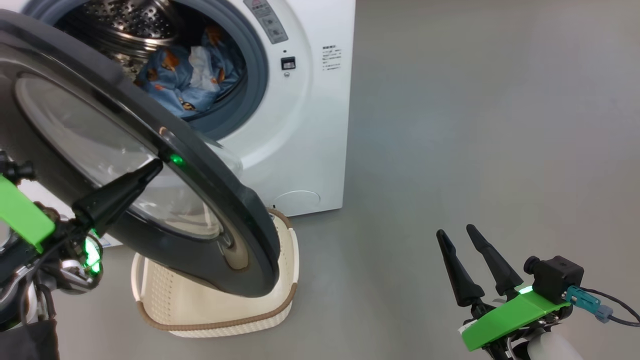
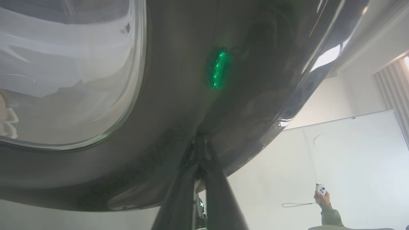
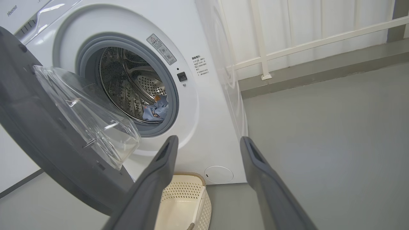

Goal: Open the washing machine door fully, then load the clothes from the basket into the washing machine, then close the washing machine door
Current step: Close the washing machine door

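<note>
The washing machine [image 1: 310, 125] stands at the top with its door [image 1: 210, 200] swung partway open, black rim and glass bowl toward me. Light-blue bear-print clothes [image 1: 185, 80] with a pale piece lie in the steel drum. The cream basket [image 1: 220, 325] sits on the floor under the door, and the part of its inside that shows is bare. My left gripper [image 1: 156, 169] is shut, its tip touching the door's outer rim [image 2: 179, 95]; the left gripper [image 2: 199, 142] presses there beside a green reflection. My right gripper [image 1: 457, 234] hangs open at the lower right, apart from everything.
Grey floor spreads to the right of the machine. The right wrist view has the open right gripper [image 3: 207, 140], machine [image 3: 204, 105], door [image 3: 38, 134], clothes [image 3: 158, 110], basket [image 3: 182, 204] and a white railing [image 3: 262, 48]. A person's hand [image 2: 321, 195] holds a white controller.
</note>
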You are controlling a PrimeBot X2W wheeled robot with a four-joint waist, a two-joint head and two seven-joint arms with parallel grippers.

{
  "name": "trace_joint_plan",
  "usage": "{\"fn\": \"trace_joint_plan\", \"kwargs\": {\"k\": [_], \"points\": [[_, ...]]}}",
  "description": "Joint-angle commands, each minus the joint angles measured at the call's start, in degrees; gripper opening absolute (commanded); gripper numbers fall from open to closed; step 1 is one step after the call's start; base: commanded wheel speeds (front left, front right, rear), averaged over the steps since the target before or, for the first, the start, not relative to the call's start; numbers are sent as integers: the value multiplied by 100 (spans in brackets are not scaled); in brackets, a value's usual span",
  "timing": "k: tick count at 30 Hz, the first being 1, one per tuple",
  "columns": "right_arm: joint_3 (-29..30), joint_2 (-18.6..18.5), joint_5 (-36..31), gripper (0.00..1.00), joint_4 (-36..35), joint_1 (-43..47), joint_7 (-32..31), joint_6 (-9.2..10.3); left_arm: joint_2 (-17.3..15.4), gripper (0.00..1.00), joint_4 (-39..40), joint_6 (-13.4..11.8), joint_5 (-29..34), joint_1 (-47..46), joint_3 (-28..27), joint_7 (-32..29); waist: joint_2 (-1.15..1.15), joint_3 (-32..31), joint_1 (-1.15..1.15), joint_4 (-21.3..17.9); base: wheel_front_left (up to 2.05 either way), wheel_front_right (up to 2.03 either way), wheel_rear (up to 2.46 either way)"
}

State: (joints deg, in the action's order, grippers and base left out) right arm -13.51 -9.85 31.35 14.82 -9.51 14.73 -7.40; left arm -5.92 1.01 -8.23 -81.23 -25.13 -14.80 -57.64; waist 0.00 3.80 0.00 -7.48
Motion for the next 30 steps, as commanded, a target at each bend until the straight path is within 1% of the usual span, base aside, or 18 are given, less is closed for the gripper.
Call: {"fn": "trace_joint_plan", "kwargs": {"k": [1, 4, 8, 13, 14, 15, 16, 17, 19, 21, 26, 30], "points": [[-83, -2, -68, 100, -156, -169, 27, -9, -176, 0, 127, 49, 63, -249, -155, 11, 0, -12, 0, 52, 0, 0, 0], [-69, 0, -62, 100, -149, -161, 27, -9, -199, 0, 132, 74, 96, -245, -157, 26, 0, -29, 0, 141, 0, 0, 0], [-29, 3, -64, 100, -144, -140, 27, -9, -262, 0, 173, 181, 211, -169, -151, 75, 0, -69, 0, 301, 0, 0, 0], [14, -7, -65, 100, -152, -150, 27, -9, -288, 0, 343, 242, 308, -51, -221, 188, 0, -79, 0, 434, 0, 0, 0], [24, -9, -66, 100, -155, -150, 27, -9, -299, 14, 393, 261, 353, -15, -242, 234, 0, -80, 0, 452, 0, 0, 0], [37, -12, -67, 100, -159, -147, 27, -9, -305, 46, 444, 287, 400, 25, -264, 288, 0, -83, 0, 471, 0, 0, 0], [50, -15, -68, 100, -163, -142, 27, -9, -314, 87, 493, 312, 461, 77, -280, 344, 0, -86, 0, 489, 0, 0, 0], [62, -20, -69, 100, -167, -135, 27, -9, -326, 100, 535, 347, 536, 136, -289, 401, 0, -90, 0, 507, 0, 0, 0], [76, -29, -71, 100, -173, -123, 27, -9, -378, 100, 577, 431, 772, 273, -288, 555, 0, -98, 0, 543, 0, 0, 0], [63, -37, -70, 100, -178, -124, 27, -9, -364, 100, 595, 552, 985, 384, -318, 799, 0, -108, 0, 564, 0, 0, 0], [45, -64, -42, 100, -201, -136, 27, -9, -374, 100, 627, 1097, 1747, 734, -282, 1559, 0, -138, 0, 562, 0, 0, 0], [49, -95, -33, 100, -218, -129, 27, -9, -297, 100, 656, 1352, 2314, 1045, -246, 2246, 0, -147, 0, 530, 0, 0, 0]]}}
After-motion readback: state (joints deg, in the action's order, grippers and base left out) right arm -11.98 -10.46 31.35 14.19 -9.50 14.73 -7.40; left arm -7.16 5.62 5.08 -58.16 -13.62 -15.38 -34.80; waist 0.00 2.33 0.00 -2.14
